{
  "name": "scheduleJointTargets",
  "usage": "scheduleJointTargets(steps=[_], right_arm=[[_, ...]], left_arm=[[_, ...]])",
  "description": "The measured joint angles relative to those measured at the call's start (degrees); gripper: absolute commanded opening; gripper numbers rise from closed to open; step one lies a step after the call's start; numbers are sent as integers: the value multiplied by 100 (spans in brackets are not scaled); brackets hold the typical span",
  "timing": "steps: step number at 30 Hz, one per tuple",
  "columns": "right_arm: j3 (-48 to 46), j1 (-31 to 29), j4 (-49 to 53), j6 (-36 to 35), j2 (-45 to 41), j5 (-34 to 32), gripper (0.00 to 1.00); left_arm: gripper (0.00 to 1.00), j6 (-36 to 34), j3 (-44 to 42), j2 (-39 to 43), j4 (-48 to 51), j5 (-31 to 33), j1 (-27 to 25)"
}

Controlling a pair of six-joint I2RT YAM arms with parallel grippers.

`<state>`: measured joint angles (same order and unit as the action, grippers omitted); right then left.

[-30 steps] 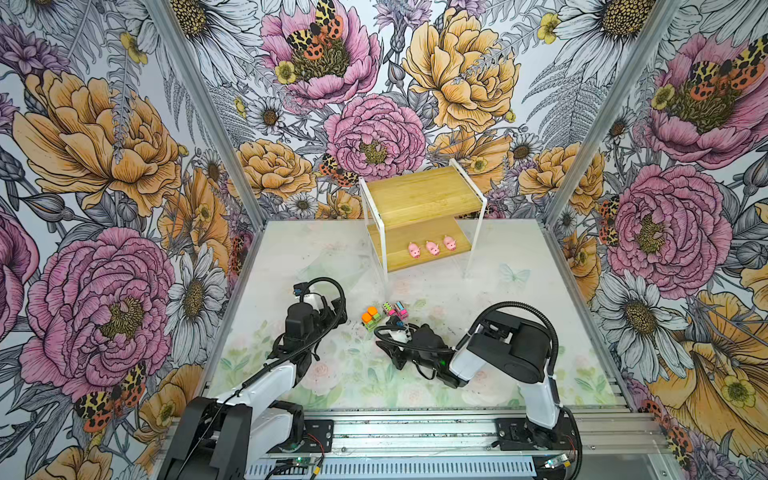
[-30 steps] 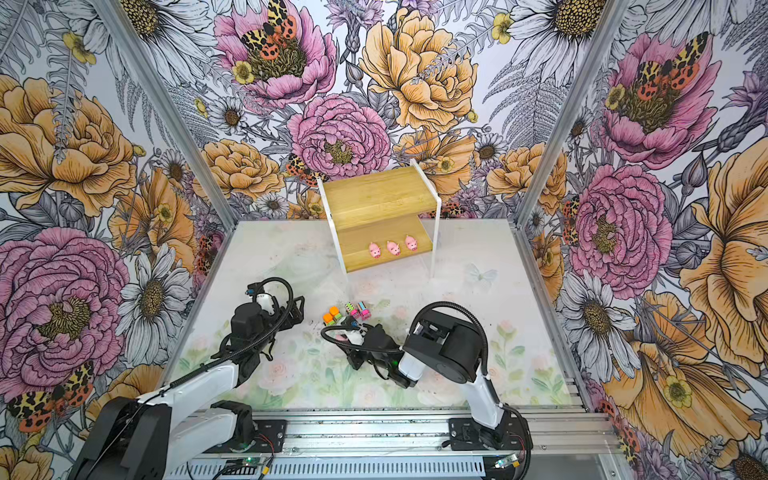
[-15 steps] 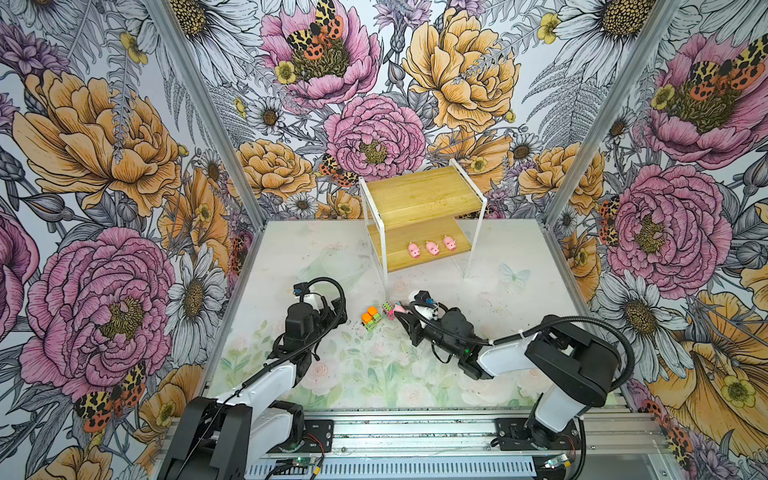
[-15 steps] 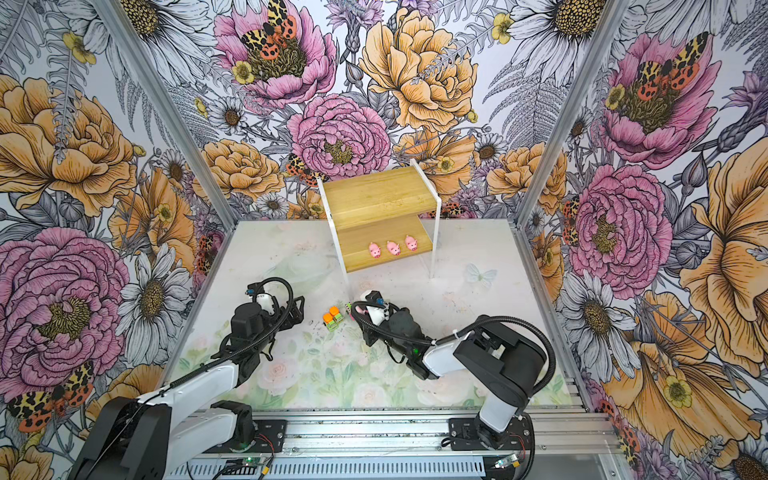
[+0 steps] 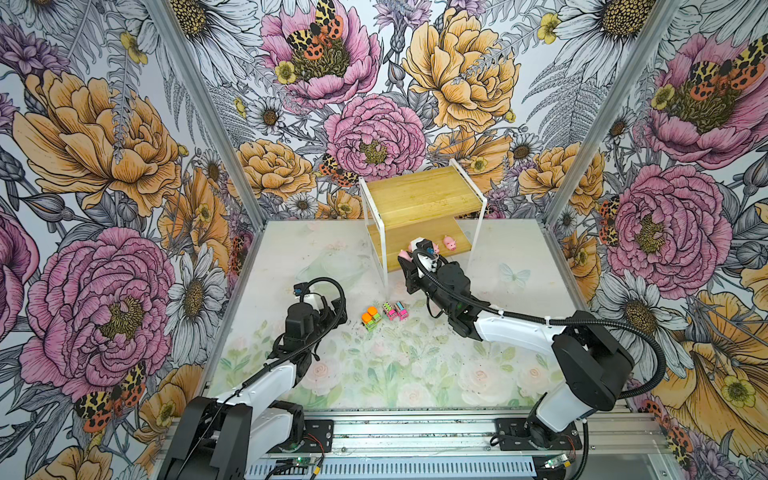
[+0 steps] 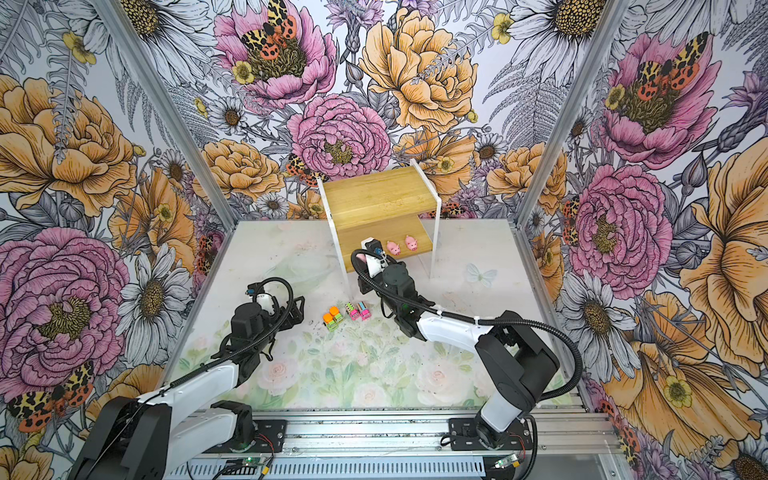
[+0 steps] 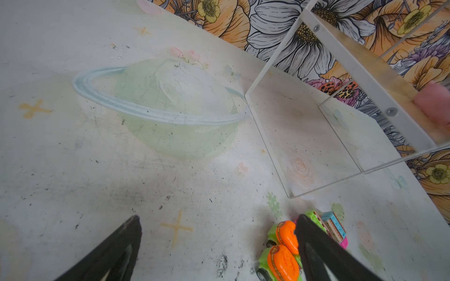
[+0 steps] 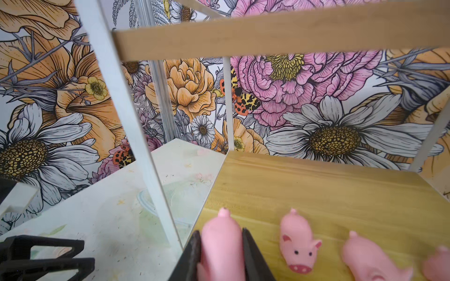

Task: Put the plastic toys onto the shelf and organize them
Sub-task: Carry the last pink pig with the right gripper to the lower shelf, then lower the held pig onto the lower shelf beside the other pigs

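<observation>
Since a second ago the right arm has swung away from the cluster of trucks at mid-tabletop and stretched out to the shelf (image 5: 419, 195). The right claw (image 8: 220, 239) now sits at the front edge of the lower board, at the end that lies left in both top views and just beside the white front post. Its jaws are drawn in narrow, and the two black fingers (image 8: 248, 245) press on either flank of a pink pig (image 8: 220, 226), tail end pointing to the back of the shelf. Whether this pig already touches the board cannot be told. Beside it on the same board stand the other three pigs (image 8: 298, 243) in a row along the front edge. The nearest faces the camera, and the farthest is cut off by the edge of the wrist view. The upper board is bare wood. The left arm has not shifted. The left claw (image 7: 216, 223) hovers low over the tabletop (image 5: 291, 257) with its jaws spread wide and nothing between them. One finger overlaps the orange-and-green trucks (image 5: 371, 319) in the wrist view, but in the top views there is a gap between them. The pink trucks (image 5: 395, 310) stand side by side just beyond the orange pair — all four on the tabletop, in front of the shelf and apart from it.
</observation>
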<state>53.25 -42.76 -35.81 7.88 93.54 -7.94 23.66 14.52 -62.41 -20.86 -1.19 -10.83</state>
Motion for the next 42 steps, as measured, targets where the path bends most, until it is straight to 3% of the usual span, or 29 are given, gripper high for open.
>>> scheduleJointTargets(steps=[42], right_arm=[[868,0,125,284,1335,-284,29]], left_arm=[[99,0,0,0,-37,-83,59]])
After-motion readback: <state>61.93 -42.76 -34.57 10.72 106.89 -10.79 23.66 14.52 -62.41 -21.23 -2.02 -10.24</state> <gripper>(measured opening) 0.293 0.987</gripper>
